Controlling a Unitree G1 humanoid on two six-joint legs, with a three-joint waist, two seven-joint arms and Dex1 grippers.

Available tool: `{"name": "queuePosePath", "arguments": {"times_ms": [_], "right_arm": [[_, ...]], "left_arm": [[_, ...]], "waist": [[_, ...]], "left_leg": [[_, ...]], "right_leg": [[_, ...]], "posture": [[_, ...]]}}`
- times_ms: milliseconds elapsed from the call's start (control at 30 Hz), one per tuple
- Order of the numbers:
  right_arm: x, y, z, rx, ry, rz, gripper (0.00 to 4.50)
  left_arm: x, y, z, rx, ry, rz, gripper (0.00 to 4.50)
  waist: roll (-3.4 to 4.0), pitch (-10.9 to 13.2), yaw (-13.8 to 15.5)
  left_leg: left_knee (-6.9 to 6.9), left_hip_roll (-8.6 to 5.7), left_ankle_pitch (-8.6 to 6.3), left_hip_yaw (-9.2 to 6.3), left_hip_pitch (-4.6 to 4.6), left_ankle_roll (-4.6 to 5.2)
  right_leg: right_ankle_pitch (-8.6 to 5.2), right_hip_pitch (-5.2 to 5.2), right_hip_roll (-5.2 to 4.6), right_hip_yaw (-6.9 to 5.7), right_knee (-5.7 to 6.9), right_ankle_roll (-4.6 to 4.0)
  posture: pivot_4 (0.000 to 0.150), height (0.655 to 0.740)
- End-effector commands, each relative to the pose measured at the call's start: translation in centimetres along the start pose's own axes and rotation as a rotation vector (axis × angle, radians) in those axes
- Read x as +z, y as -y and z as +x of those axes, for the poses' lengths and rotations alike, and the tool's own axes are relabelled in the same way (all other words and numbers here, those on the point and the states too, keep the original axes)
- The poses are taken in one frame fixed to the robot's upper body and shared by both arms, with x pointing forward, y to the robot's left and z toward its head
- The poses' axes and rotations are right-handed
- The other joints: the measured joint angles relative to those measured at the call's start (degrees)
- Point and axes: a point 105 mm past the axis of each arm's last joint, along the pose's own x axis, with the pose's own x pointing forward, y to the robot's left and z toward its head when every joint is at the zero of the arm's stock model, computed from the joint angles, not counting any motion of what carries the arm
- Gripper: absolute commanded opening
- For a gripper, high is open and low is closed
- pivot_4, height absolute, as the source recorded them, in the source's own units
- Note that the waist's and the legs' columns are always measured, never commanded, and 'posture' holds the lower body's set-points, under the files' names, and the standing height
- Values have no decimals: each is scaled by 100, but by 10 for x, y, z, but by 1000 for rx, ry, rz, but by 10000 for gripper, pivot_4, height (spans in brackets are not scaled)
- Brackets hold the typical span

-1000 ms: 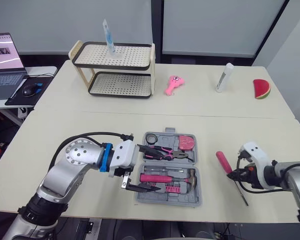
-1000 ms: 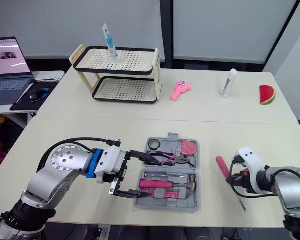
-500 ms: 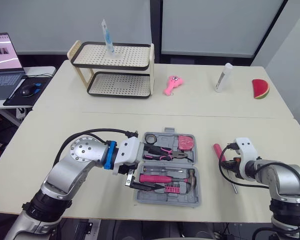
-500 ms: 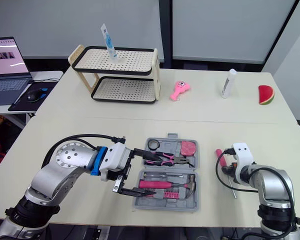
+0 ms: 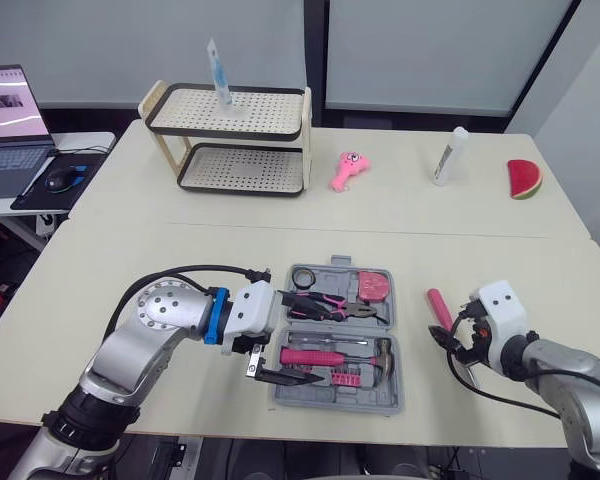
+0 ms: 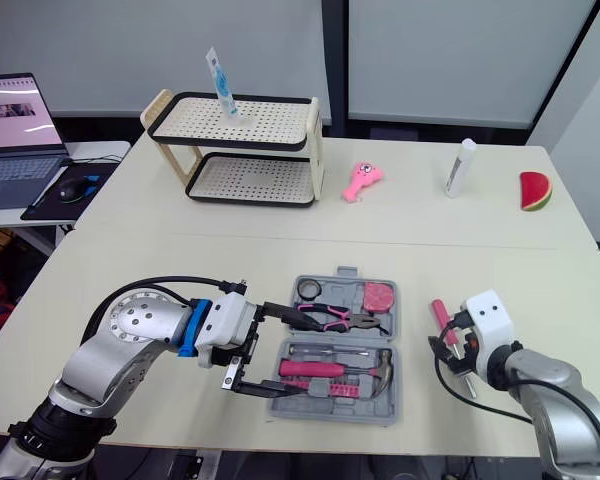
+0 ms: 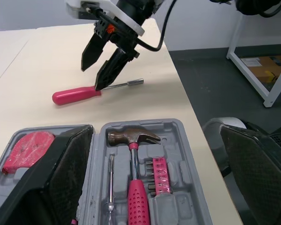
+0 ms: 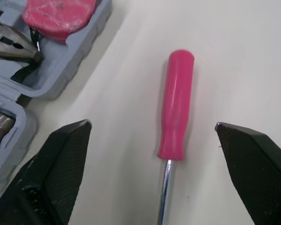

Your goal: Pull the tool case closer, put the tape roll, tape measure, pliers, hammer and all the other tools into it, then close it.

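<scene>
Hovering spread around the pink-handled screwdriver [image 8: 176, 105], which lies on the tabletop [image 5: 180, 260] just right of the open tool case [image 5: 332, 405], your right claw [image 7: 92, 75] should pinch that light, rigid, probably slick handle mid-length, not the thin shaft.

My head eyes: high, looking down | wrist cams: close, past my fingers [image 8: 51, 166]; both share screwdriver [image 8: 177, 103], tool case [image 7: 177, 135]

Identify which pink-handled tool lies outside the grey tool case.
The pink-handled screwdriver, on the table right of the grey case; hammer and pliers lie inside it.
</scene>
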Motion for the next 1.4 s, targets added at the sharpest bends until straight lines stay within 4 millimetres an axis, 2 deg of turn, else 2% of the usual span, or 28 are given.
{"name": "queuePosePath", "arguments": {"times_ms": [33, 267, 500, 600, 700, 767, 967, 1067, 1167, 1233, 1400], "right_arm": [[2, 6, 0, -78, 111, -33, 44885], [-15, 6, 15, -90, 139, 20, 44885], [-29, 10, 27, -116, 107, 64, 44885], [-34, 8, 31, -111, 96, 82, 38996], [-35, 5, 32, -110, 93, 91, 28721], [-36, 4, 33, -110, 91, 92, 23903], [-37, 2, 31, -109, 96, 98, 13018], [-33, 1, 30, -100, 111, 71, 7097], [-23, 3, 23, -88, 135, 14, 6657], [-7, 1, 14, -51, 163, -72, 6657], [38, -34, -6, 199, 184, -365, 6657]], "left_arm": [[7, -1, -2, 7, 26, 19, 45000], [16, -2, -2, -5, 74, -3, 45000], [16, -2, -5, 1, 78, 0, 45000], [14, 0, -7, 1, 69, -2, 45000], [13, 1, -8, 1, 62, -4, 45000], [12, 2, -8, 3, 59, -5, 45000], [11, 1, -9, 10, 52, -7, 45000], [10, 0, -12, 21, 42, -10, 45000], [8, -3, -22, 62, 19, -6, 45000], [6, -6, -33, 109, -1, -15, 45000], [-10, 1, -66, 157, -119, -77, 45000]], "waist": [[-1, -1, -3], [2, -1, -17], [2, -1, -9], [2, -1, -9], [2, -1, -11], [3, -1, -9], [3, -1, -7], [3, -1, -6], [4, 0, -5], [7, 2, -10], [9, 3, -95]], "left_leg": [[0, 0, 0, 0, 5, 0], [-2, 2, 0, 2, 16, 0], [-5, 2, 0, 2, 15, 0], [-6, 2, 0, 2, 14, 0], [-7, 2, 0, 2, 15, 0], [-6, 3, 0, 2, 14, 0], [-6, 3, 0, 2, 14, 0], [-6, 3, 0, 2, 15, 0], [-7, 3, 0, 2, 15, 0], [-7, 3, 0, 2, 13, 0], [-6, 7, 0, 3, 17, 0]], "right_leg": [[0, 6, 0, 0, 0, 0], [-1, 15, 2, 3, -5, -1], [-2, 15, 2, 3, -10, -2], [-2, 14, 1, 4, -11, -2], [-2, 13, 2, 5, -12, -2], [-2, 13, 2, 4, -12, -2], [-2, 14, 2, 4, -12, -2], [-2, 14, 2, 4, -12, -2], [-2, 13, 2, 4, -11, -2], [-2, 12, 2, 4, -12, -2], [-3, 11, 5, 6, -9, -3]], "posture": [[1500, 7350], [1500, 7350], [1500, 7350], [1500, 7350], [1500, 7350], [1500, 7350], [1500, 7350], [1500, 7350], [1500, 7350], [1500, 7350], [1500, 7350]]}}
